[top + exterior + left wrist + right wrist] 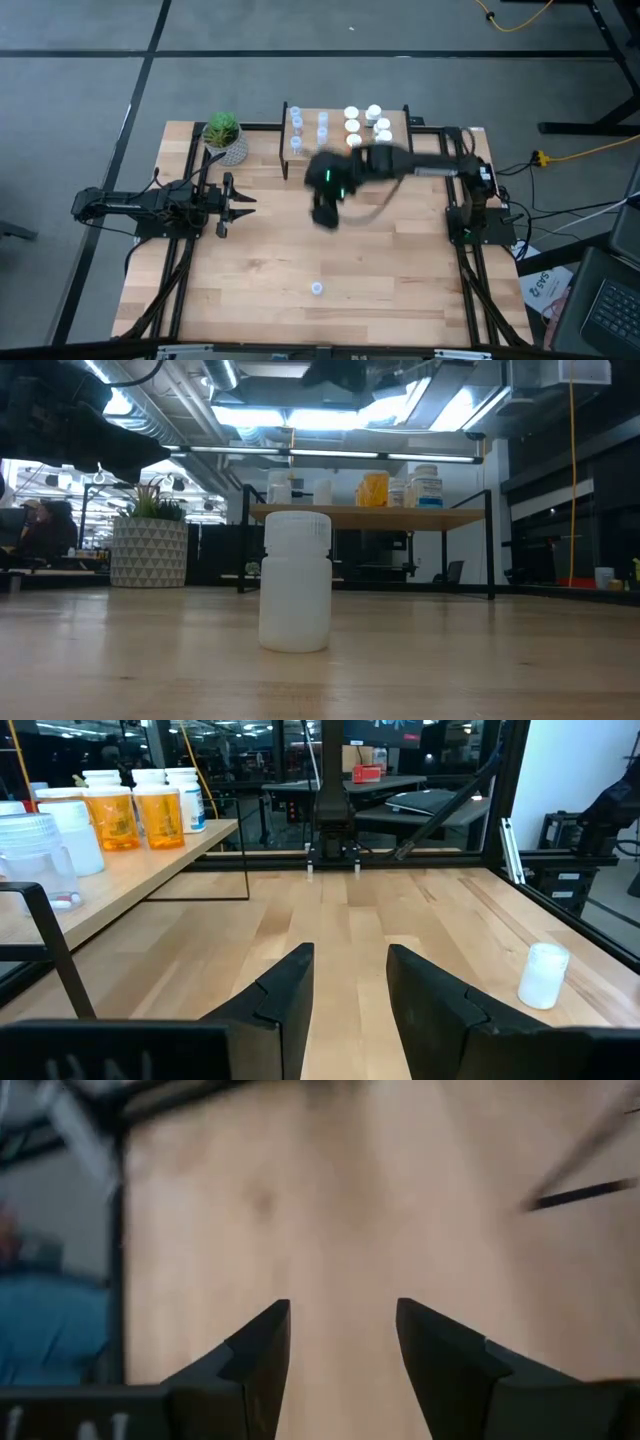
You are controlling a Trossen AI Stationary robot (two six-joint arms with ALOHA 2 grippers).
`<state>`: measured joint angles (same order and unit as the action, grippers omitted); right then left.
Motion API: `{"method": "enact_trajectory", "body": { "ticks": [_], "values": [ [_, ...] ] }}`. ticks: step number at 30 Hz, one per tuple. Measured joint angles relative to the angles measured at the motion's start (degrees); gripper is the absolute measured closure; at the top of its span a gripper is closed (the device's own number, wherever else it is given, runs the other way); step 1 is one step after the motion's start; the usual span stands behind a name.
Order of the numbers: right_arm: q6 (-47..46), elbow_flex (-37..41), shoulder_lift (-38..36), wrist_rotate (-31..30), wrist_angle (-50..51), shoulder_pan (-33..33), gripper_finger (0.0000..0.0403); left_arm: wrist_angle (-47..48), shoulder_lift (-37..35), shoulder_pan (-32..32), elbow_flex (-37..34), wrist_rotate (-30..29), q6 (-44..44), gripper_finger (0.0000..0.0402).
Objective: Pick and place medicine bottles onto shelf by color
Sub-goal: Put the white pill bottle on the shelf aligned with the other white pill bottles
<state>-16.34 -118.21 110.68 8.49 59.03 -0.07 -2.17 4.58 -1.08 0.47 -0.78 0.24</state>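
One small pale bottle (317, 288) stands upright on its base on the table near the front edge; it also shows in the low view (295, 582) and the left wrist view (545, 975). The wooden shelf (392, 118) stands at the far middle, with pale blue bottles (297, 128) on its left part and orange and white bottles (366, 120) on its right. My right gripper (325, 213) is open and empty above the table's middle, in front of the shelf; its wrist view (343, 1335) shows bare tabletop. My left gripper (243, 200) is open and empty at the left.
A green plant in a white pot (224, 137) stands at the far left beside the shelf. Black frame rails (190, 250) run along both table sides. Bare wood (380, 260) lies between the shelf and the lone bottle.
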Motion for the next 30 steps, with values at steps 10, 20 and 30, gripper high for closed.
{"method": "enact_trajectory", "body": {
  "ticks": [10, 20, 30],
  "values": [
    [-3.3, 8.0, 0.3, 0.1, -4.3, 18.0, 0.0217, 0.0, 0.0, 0.0, 0.0, 0.0, 0.0, 0.0280],
    [-13.4, 21.9, 0.3, -9.2, -20.0, 23.6, 0.0199, 0.0, 0.0, 0.0, 0.0, 0.0, 0.0, 0.0280],
    [-10.2, 35.1, 0.3, -9.0, -38.0, 23.7, 0.0120, 0.0, 0.0, 0.0, 0.0, 0.0, 0.0, 0.0280]
  ]
}}
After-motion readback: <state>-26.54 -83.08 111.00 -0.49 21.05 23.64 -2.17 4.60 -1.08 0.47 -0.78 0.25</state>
